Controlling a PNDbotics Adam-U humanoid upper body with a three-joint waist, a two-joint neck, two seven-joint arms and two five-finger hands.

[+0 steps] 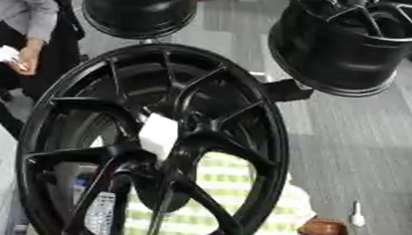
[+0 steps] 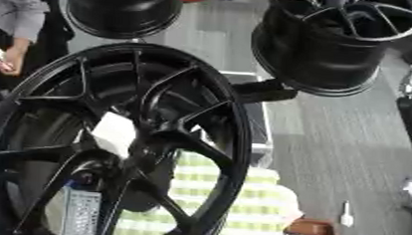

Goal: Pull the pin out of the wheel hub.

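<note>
One big black wheel (image 1: 152, 142) lies face up, filling the view; a white tag (image 1: 158, 135) covers its hub, so the pin can't be made out. Neither hand shows. A blind reach could snag spokes or shift the wheel.

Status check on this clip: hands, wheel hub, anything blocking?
Neither hand in view. Black wheel lying face up, close to camera; white tag on a spoke by its hub, pin not made out. Two more black wheels rest behind.

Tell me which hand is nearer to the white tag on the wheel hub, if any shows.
Neither left nor right: no robot hand shows in either view. The white tag lies on the wheel hub.
</note>
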